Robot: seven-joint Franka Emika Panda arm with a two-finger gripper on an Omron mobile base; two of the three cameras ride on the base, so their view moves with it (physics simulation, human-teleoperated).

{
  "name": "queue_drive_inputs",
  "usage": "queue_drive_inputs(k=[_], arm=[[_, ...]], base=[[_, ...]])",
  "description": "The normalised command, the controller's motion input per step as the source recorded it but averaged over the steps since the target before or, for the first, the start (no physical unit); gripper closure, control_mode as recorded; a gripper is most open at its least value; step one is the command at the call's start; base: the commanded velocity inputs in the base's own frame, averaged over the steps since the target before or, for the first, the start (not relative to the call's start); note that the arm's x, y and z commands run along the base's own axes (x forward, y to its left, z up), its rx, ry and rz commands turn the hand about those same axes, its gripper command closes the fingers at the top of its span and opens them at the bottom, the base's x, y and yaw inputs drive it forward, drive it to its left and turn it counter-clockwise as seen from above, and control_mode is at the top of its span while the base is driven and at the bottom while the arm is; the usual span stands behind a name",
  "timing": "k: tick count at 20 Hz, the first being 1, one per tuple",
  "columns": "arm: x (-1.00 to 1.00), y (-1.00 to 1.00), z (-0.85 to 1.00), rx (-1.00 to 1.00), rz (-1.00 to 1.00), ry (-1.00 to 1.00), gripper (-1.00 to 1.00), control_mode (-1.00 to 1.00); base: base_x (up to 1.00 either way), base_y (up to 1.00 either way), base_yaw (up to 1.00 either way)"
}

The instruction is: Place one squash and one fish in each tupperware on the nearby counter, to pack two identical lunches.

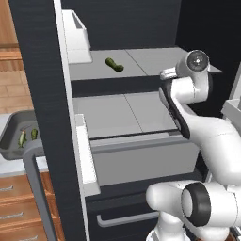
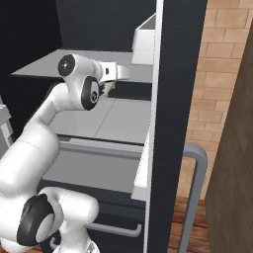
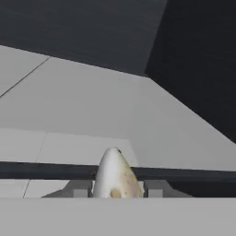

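Inside the open fridge, the hand (image 3: 116, 193) is clenching around a pale silvery-white fish (image 3: 115, 177), whose tapered, rounded end with faint tan mottling is poking up between the two dark fingertips (image 3: 79, 190). From the right base view the hand (image 2: 109, 85) is hovering at the front edge of the upper grey shelf (image 2: 59, 66), though the catch there is showing as little more than a pale speck, so its pose is hard to judge. On that same shelf, a dark green squash (image 1: 114, 65) is lying, stubby and slightly curved, well apart from the hand (image 1: 165, 75). Off to the left, a dark grey tupperware (image 1: 9, 136) is sitting on the counter (image 1: 14, 165), holding a second small green squash (image 1: 34, 134) just beside a slim greenish-yellow fish (image 1: 21, 139).
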Motion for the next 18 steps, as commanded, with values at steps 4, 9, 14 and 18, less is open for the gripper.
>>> queue_drive_inputs(k=[4, 9, 14, 18], arm=[[-1.0, -0.14, 0.66, 0.0, 0.0, 0.33, 1.0, -1.0], [-1.0, 0.15, 0.18, 0.0, 0.0, 0.25, 1.0, -1.0], [-0.54, 0.65, -0.03, -0.03, 0.02, 0.16, 1.0, -1.0], [-0.37, 0.66, -0.04, -0.03, 0.03, 0.19, 1.0, -1.0]], base=[[0.0, 0.0, 0.0], [0.0, 0.0, 0.0], [0.0, 0.0, 0.0], [0.0, 0.0, 0.0]])
